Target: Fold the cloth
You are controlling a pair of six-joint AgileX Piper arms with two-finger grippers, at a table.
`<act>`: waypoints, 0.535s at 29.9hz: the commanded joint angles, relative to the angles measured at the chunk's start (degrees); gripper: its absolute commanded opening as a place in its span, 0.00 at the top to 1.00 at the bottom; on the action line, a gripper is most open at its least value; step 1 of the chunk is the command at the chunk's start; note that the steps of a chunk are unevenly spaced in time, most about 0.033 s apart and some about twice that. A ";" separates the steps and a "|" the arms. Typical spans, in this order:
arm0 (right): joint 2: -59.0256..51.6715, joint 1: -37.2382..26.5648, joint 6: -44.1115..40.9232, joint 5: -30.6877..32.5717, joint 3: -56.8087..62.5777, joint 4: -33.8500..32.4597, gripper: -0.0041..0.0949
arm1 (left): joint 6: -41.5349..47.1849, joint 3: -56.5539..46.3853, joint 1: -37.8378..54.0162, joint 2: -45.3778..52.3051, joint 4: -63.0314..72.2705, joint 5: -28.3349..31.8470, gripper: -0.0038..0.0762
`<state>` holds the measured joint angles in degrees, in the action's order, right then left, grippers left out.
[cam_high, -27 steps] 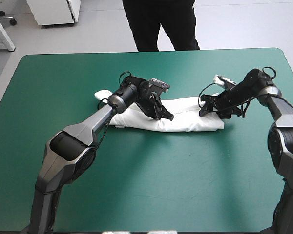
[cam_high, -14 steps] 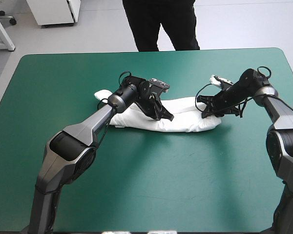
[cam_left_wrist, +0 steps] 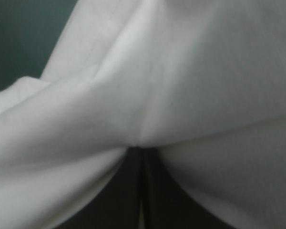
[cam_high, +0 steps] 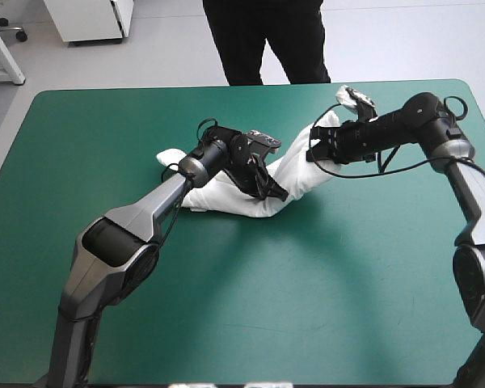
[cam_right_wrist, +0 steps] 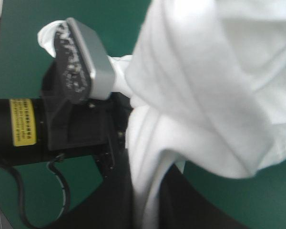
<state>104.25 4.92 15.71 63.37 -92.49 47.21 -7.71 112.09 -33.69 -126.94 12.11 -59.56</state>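
Where the two arms meet near the middle of the teal-green table point(cam_high: 226, 323), we count one white T-shirt point(cam_high: 226, 194), folded into a long band. We count two hands, both on it. The left hand point(cam_high: 275, 194) pinches the band at its middle, its black fingers point(cam_left_wrist: 128, 191) all but together with cloth between them. The right hand point(cam_high: 314, 152) clamps the band's right end, pressed nearly closed on the fabric, and holds that end up off the table, toward the far edge.

Arms point(cam_high: 125, 222) grey and black — yellow wrist label point(cam_right_wrist: 22, 129).
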 commanded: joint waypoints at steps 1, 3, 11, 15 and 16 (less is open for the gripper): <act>-4.02 1.43 -0.17 -0.57 -5.43 4.27 0.97 | 0.11 1.52 -0.47 3.51 0.56 -0.65 0.96; -4.02 1.90 -0.44 -0.46 -7.21 4.02 0.97 | 0.11 1.52 -0.47 3.51 0.40 -0.65 0.96; -3.82 2.04 -0.69 -0.18 -8.24 2.51 0.97 | 0.81 1.52 -0.47 6.39 -1.88 -0.69 0.96; -3.74 2.04 -0.69 0.04 -8.24 2.25 0.97 | 0.81 1.52 0.27 12.53 -6.50 -5.98 0.96; -3.74 2.04 -0.69 0.04 -8.24 2.09 0.97 | 0.93 1.52 0.62 14.39 -8.38 -7.82 0.96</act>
<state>104.09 7.12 14.70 64.84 -98.65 46.28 -7.45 111.98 -33.66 -121.45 6.91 -63.98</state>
